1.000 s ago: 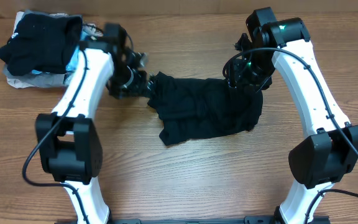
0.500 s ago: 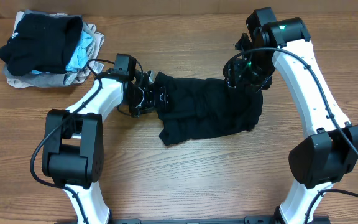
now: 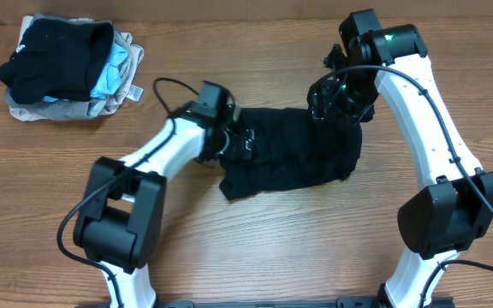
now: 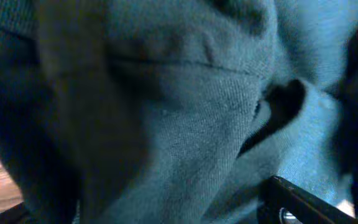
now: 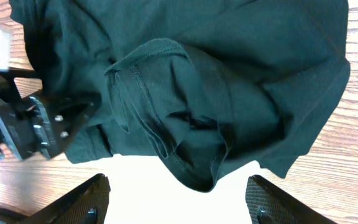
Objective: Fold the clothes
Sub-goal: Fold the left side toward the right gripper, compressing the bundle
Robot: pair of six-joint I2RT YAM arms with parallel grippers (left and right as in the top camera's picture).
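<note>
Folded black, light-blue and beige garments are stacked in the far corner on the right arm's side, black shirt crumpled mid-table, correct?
No. The overhead view shows the stack of folded black, light-blue and beige garments in the far corner on the side of the left arm, not the right arm. The thin black short-sleeved shirt does lie crumpled mid-table.

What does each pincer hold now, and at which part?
Right pincer is open, holding nothing. Left pincer sits at the left edge of the black shirt; it is open, not yet gripping it.

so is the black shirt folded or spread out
Neither: the black shirt lies bunched and wrinkled on the table, partly doubled over itself, not flat or neatly squared.
</note>
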